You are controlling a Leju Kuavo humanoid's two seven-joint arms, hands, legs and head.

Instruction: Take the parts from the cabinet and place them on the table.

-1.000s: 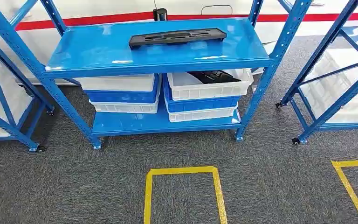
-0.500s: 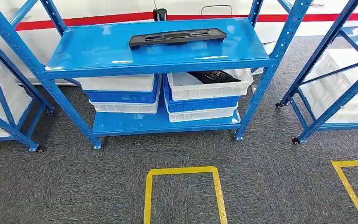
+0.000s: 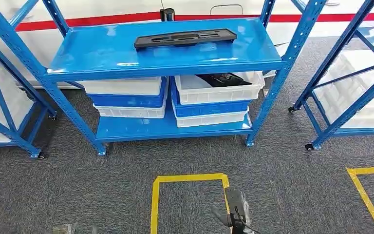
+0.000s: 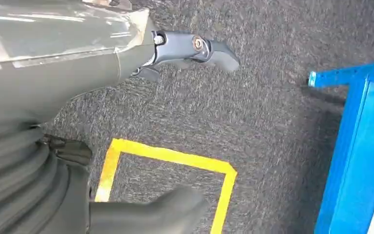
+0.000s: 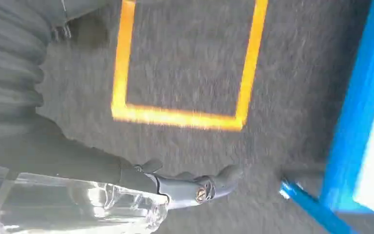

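Fingers of the left hand spread loose over grey carpet, grasping nothing. Right hand released too, fingers apart above the yellow tape square. Black part lies flat on the blue cabinet's top shelf, well ahead of both hands, untouched.

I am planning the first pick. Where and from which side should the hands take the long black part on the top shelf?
The long black part lies flat, lengthwise across the top shelf, with bare shelf all around it. Probably best: come from the open front, over the shelf edge, one hand at each end, gripping the narrow ends.
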